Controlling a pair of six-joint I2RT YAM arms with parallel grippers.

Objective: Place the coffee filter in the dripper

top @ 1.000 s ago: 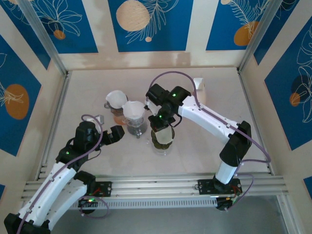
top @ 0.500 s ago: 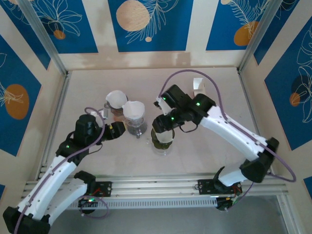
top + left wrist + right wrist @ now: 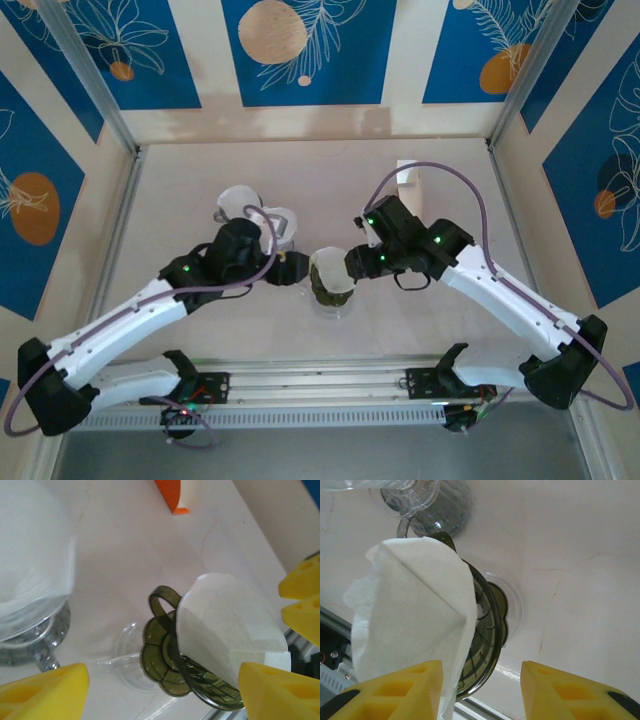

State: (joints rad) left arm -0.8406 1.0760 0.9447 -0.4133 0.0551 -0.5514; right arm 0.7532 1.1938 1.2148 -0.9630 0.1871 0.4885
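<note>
The dark green dripper [image 3: 330,290] stands on a clear base near the table's middle front. A white paper coffee filter [image 3: 330,271] sits in its mouth, folded and sticking out past the rim. In the left wrist view the filter [image 3: 227,625] leans out of the dripper [image 3: 165,665]. My left gripper [image 3: 293,271] is open just left of the dripper, its yellow fingers [image 3: 45,690] wide apart. My right gripper [image 3: 353,264] is open just right of it. In the right wrist view the filter [image 3: 410,620] hangs beside one finger [image 3: 395,692] and covers much of the dripper [image 3: 492,630].
Behind my left arm stand a clear glass dripper [image 3: 280,222] holding a white filter and a second one [image 3: 236,201] further left. The clear one also appears close by [image 3: 30,580] [image 3: 432,500]. A white and orange box [image 3: 407,176] [image 3: 175,495] stands at the back right.
My left arm has swung right, up to the green dripper. My right gripper has drawn back to the right from over the dripper, and the filter stays in it.
</note>
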